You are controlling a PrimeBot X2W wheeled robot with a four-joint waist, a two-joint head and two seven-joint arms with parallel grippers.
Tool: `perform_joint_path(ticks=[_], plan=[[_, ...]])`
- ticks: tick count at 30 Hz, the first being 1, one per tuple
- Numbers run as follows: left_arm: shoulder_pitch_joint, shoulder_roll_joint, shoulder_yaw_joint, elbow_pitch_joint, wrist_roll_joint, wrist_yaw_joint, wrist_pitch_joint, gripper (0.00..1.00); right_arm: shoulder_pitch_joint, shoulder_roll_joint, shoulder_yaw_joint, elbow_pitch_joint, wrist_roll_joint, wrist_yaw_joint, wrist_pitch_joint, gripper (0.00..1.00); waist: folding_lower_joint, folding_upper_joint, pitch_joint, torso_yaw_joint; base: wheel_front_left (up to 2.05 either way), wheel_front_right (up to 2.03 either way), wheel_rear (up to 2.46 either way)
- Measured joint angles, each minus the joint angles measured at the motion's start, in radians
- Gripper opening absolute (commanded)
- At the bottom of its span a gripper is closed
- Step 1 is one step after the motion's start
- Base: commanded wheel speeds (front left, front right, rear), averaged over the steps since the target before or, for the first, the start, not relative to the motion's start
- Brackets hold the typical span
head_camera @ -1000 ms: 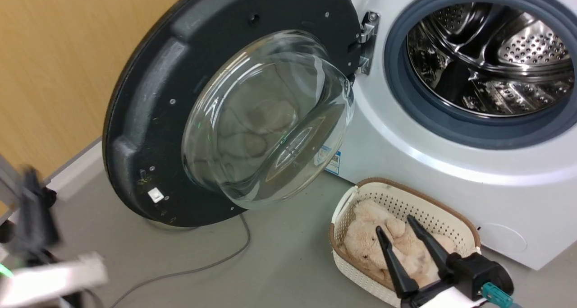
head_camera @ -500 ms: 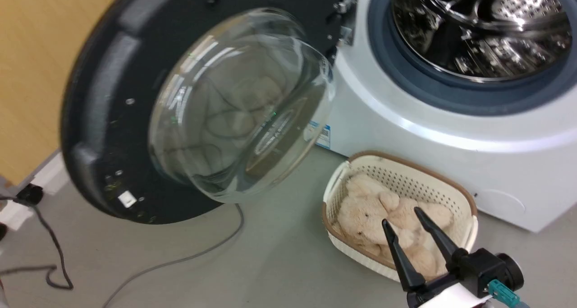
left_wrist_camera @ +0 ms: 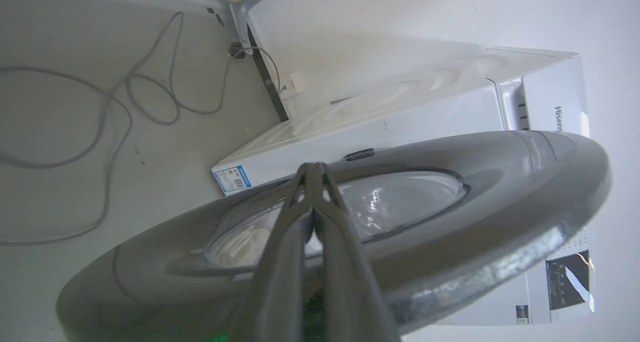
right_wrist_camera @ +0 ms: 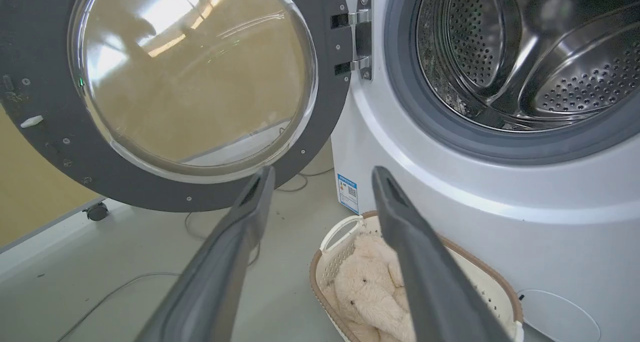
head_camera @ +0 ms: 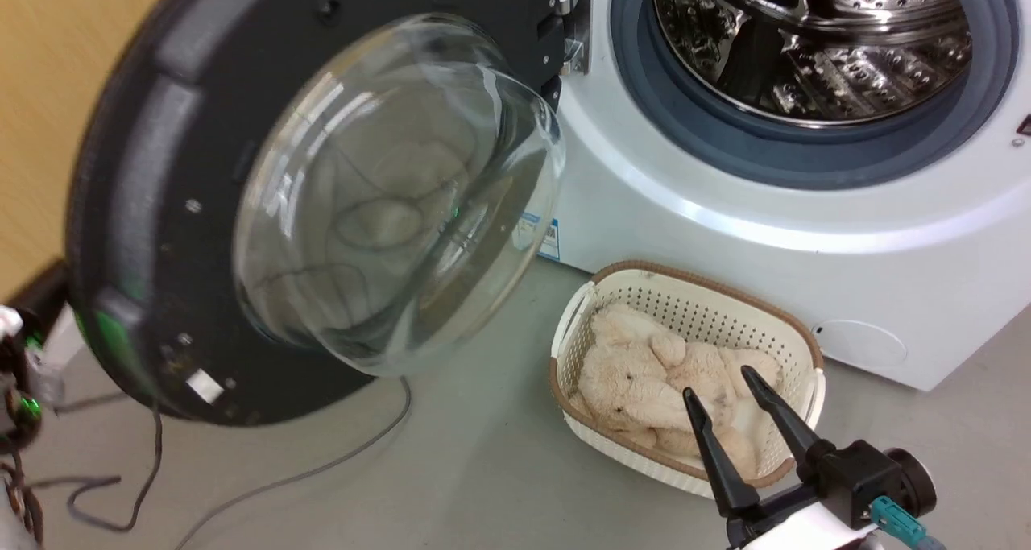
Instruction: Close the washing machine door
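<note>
count: 1 washing machine door, 1 washing machine, 1 basket, 1 plush toy | door: wide open, left of machine | left gripper: pinched together at door's outer face (contact unclear) | right gripper: spread, empty | since 1 s ago: head camera shifted, door still open

The only word that can be read is the grey brand lettering on the white front of the washing machine. It lies sideways at about two o'clock in the left wrist view and begins "Hisen", its last letters running against the rim of the washing machine door. A small blue-edged label sits low on the machine's front, at about eight o'clock from the drum opening, with a square code and print too small to read, and the dark control panel, at four o'clock in the left wrist view, bears pale marks that cannot be made out.
</note>
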Motion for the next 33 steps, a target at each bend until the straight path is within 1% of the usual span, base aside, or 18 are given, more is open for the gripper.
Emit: perform_joint_path(ticks=[2, 9, 11, 14, 16, 19, 22, 25, 28, 30, 33], plan=[[0.037, -0.008, -0.007, -0.029, -0.025, -0.007, 0.058, 0.0, 0.0, 0.005, 0.0, 0.003, 0.002, 0.0, 0.0, 1.0, 0.0, 0.0, -0.01, -0.003, 0.0, 0.0, 0.0], [0.182, -0.075, -0.04, -0.156, -0.108, -0.005, 0.239, 0.0, 0.008, 0.018, -0.024, 0.02, 0.01, 0.0, 0.0, 1.0, 0.0, 0.0, -0.066, -0.016, 0.0, 0.0, 0.0], [0.222, -0.096, -0.049, -0.21, -0.127, 0.009, 0.277, 0.0, 0.016, 0.023, -0.035, 0.021, 0.011, 0.0, 0.0, 1.0, -0.0001, 0.0, -0.086, -0.022, 0.0, 0.0, 0.0], [0.29, -0.133, -0.065, -0.302, -0.131, 0.041, 0.303, 0.0, 0.034, 0.029, -0.059, 0.021, 0.017, 0.0, 0.0, 1.0, -0.0001, 0.0, -0.117, -0.034, 0.0, 0.0, 0.0], [0.341, -0.165, -0.082, -0.367, -0.131, 0.065, 0.321, 0.0, 0.047, 0.035, -0.086, 0.019, 0.018, 0.0, 0.0, 1.0, -0.0001, 0.0, -0.135, -0.045, 0.0, 0.0, 0.0], [0.416, -0.213, -0.113, -0.454, -0.132, 0.086, 0.345, 0.0, 0.056, 0.038, -0.118, 0.008, 0.018, 0.0, 0.0, 1.0, -0.0001, 0.0, -0.149, -0.073, 0.0, 0.0, 0.0], [0.469, -0.245, -0.15, -0.519, -0.141, 0.1, 0.344, 0.0, 0.065, 0.038, -0.141, -0.001, 0.017, 0.0, 0.0, 1.0, -0.0001, 0.0, -0.155, -0.105, 0.0, 0.0, 0.0], [0.507, -0.257, -0.196, -0.558, -0.15, 0.1, 0.339, 0.0, 0.073, 0.037, -0.149, -0.004, 0.017, 0.0, 0.0, 1.0, -0.0001, 0.0, -0.158, -0.137, 0.0, 0.0, 0.0], [0.533, -0.264, -0.24, -0.577, -0.187, 0.104, 0.316, 0.0, 0.077, 0.036, -0.145, -0.007, 0.016, 0.0, 0.0, 1.0, -0.0001, 0.0, -0.158, -0.172, 0.0, 0.0, 0.0], [0.55, -0.266, -0.275, -0.584, -0.218, 0.107, 0.281, 0.0, 0.08, 0.036, -0.144, -0.009, 0.015, 0.0, 0.0, 1.0, -0.0001, 0.0, -0.158, -0.199, 0.0, 0.0, 0.0], [0.583, -0.266, -0.352, -0.583, -0.294, 0.107, 0.196, 0.0, 0.089, 0.038, -0.139, -0.012, 0.015, 0.0, 0.0, 1.0, -0.0001, 0.0, -0.155, -0.243, 0.0, 0.0, 0.0]])
